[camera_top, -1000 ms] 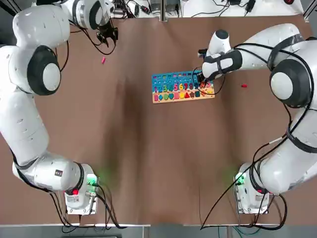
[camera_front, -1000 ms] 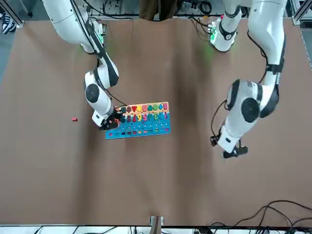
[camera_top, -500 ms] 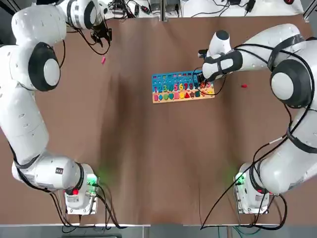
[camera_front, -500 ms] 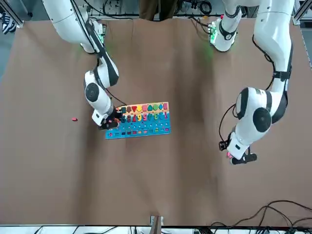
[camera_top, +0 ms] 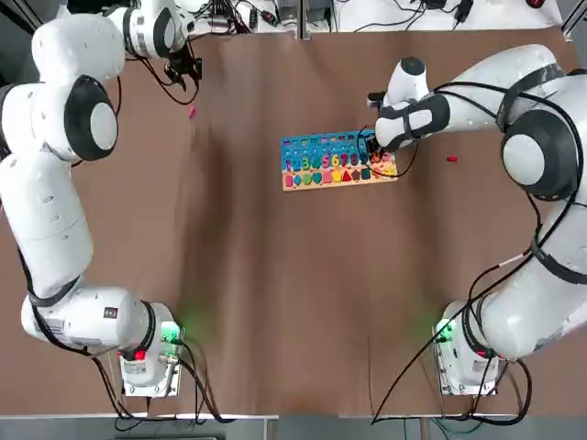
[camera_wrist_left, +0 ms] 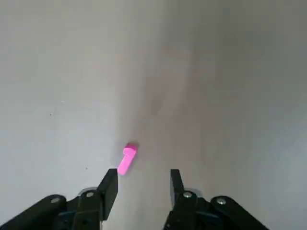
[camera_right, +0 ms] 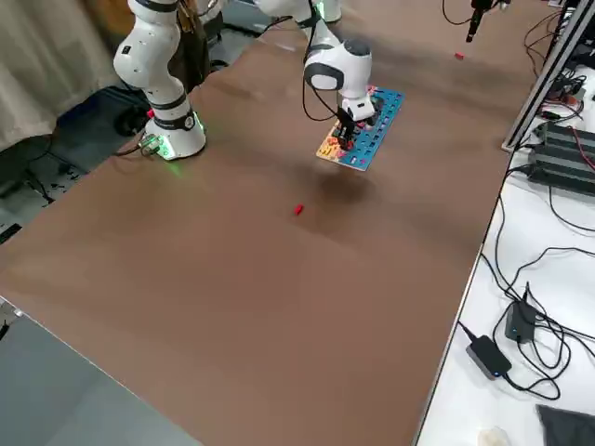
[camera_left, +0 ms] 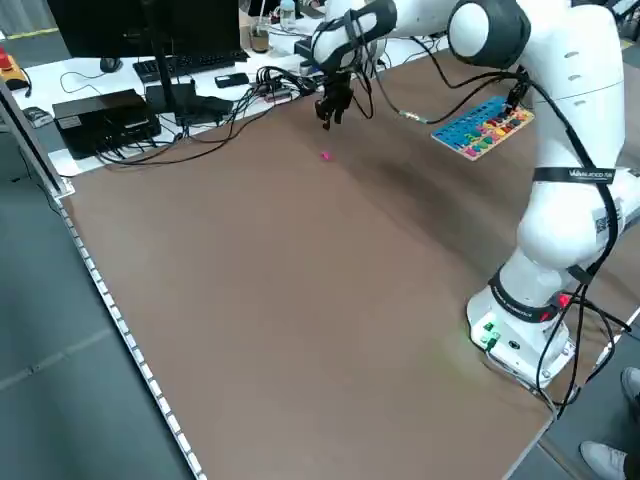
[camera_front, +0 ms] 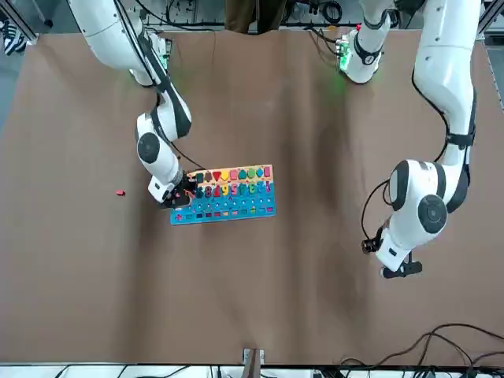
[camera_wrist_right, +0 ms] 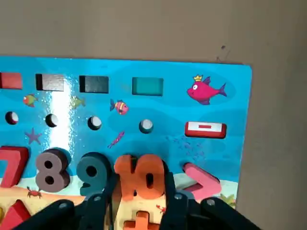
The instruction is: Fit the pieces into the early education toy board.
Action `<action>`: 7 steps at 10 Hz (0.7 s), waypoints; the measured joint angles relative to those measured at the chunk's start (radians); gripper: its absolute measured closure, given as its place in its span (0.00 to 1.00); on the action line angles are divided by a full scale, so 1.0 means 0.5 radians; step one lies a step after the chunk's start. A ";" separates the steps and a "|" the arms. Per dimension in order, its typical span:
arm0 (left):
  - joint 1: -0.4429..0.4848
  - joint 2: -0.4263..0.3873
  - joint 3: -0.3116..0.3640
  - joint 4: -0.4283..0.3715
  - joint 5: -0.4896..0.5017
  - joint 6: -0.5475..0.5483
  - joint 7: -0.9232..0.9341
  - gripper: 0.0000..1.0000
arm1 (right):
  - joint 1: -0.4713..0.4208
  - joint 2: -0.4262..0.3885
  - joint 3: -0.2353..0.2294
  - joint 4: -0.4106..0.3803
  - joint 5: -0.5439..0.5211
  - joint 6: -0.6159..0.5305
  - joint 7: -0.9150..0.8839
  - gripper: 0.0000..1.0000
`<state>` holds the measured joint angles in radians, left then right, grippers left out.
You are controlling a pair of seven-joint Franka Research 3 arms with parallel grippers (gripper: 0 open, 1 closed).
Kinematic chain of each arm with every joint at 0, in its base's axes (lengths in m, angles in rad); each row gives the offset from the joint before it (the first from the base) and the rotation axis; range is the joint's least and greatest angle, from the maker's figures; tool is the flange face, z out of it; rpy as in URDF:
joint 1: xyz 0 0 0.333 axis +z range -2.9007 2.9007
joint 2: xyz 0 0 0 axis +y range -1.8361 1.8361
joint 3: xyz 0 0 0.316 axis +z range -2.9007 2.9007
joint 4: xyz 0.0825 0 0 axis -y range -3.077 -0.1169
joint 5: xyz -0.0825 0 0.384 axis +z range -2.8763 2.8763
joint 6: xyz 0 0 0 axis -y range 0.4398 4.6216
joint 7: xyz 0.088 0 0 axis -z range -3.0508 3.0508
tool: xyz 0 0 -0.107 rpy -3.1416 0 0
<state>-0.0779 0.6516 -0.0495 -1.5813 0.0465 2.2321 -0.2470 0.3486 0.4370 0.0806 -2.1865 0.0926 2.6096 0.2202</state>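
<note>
Since the orange 10 needs seating (presumably), right end effector grips it at the board; left end effector hangs open near the pink piece.

One camera looks straight down over the brown rectangular surface, another faces me from across it, two look down diagonally from my sides, all sharing that surface, and two look closely past my hands' fingers.

Even, moderately bright light; soft, blurred shadows streak the table. In the right wrist view a white glare band crosses the board; the left wrist view looks dimmer, greyer.
</note>
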 joint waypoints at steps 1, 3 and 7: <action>0.010 0.023 0.000 -0.004 0.006 -0.001 0.062 0.48 | 0.000 -0.003 -0.001 -0.012 0.001 0.004 0.000 0.60; 0.031 0.032 0.000 -0.034 0.011 -0.010 0.148 0.48 | 0.000 -0.003 -0.002 -0.013 0.002 0.005 0.000 0.60; 0.066 0.033 -0.001 -0.067 0.012 -0.016 0.218 0.48 | 0.000 -0.003 -0.003 -0.013 0.004 0.005 0.002 0.60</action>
<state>-0.0449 0.6682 -0.0502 -1.6150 0.0525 2.2241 -0.1379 0.3485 0.4355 0.0793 -2.1929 0.0947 2.6122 0.2214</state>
